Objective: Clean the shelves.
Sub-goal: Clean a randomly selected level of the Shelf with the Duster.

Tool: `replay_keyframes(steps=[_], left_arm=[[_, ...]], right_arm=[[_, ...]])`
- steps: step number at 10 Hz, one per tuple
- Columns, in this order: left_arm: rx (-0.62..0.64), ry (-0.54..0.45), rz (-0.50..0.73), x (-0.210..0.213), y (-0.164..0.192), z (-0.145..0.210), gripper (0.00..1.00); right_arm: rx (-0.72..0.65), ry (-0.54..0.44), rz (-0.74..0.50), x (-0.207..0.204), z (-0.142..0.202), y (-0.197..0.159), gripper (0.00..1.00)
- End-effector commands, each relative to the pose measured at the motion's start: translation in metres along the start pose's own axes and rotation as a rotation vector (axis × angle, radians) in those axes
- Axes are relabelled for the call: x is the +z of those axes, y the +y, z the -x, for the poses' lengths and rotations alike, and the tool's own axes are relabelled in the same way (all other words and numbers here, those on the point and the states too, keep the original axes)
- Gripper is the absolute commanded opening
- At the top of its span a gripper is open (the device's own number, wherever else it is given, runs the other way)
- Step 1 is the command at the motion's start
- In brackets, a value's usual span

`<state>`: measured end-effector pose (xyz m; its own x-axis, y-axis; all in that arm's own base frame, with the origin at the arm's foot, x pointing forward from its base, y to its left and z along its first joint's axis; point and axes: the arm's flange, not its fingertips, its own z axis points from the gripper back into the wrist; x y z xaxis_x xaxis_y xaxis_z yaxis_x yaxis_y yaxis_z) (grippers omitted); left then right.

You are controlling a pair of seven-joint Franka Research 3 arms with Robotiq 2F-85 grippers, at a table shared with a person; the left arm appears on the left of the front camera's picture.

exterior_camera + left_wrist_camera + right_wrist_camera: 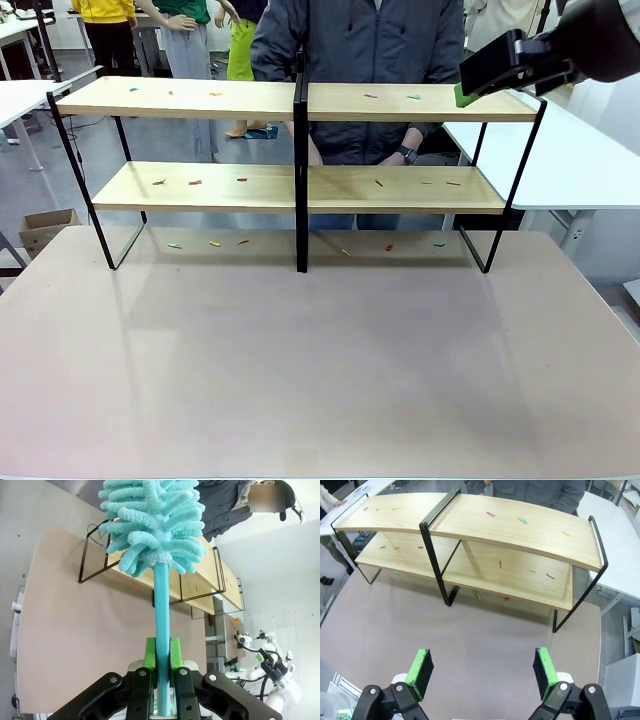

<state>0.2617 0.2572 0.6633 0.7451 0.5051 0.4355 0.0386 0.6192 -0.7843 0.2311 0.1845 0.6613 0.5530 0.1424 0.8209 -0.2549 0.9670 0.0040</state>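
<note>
The shelves [250,100] stand across the far half of the table: two light wooden boards in a thin black frame with a black centre post. Small coloured bits [195,183] lie scattered on both boards and on the table under them. My left gripper [163,652] is shut on the teal handle of a fluffy teal duster [152,525], whose head points toward the shelves [200,585] from off one end. My right gripper [482,672] hangs open and empty high above the table, looking down on the shelves [470,525]. In the front view the right gripper [468,88] is by the top board's right end.
A person in a dark jacket [360,50] stands right behind the shelves, one hand with a watch [405,155] low behind the boards. The brown table [320,350] lies bare in front of the rack. White tables [570,150] flank it, and a cardboard box [45,228] sits on the floor at left.
</note>
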Motion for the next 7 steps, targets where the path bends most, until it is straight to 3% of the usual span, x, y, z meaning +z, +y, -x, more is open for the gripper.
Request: replay_keyframes(steps=[1, 2, 4, 5, 7], left_arm=[[0.0, 0.0, 0.0, 0.0, 0.0, 0.0, 0.13], [-0.101, 0.03, 0.056, -0.004, -0.029, 0.011, 0.13], [-0.331, 0.187, 0.186, -0.019, -0.09, 0.059, 0.13], [-0.46, 0.29, 0.15, -0.04, -0.111, 0.087, 0.13], [-0.573, 0.483, 0.133, -0.091, -0.141, 0.128, 0.13]], right_arm=[[-0.005, 0.0, -0.005, 0.0, 0.001, 0.0, 1.0], [-0.005, 0.0, -0.005, 0.0, 0.001, 0.0, 1.0], [-0.005, 0.0, -0.005, 0.0, 0.001, 0.0, 1.0], [-0.005, 0.0, -0.005, 0.0, 0.001, 0.0, 1.0], [-0.005, 0.0, -0.005, 0.0, 0.001, 0.0, 1.0]])
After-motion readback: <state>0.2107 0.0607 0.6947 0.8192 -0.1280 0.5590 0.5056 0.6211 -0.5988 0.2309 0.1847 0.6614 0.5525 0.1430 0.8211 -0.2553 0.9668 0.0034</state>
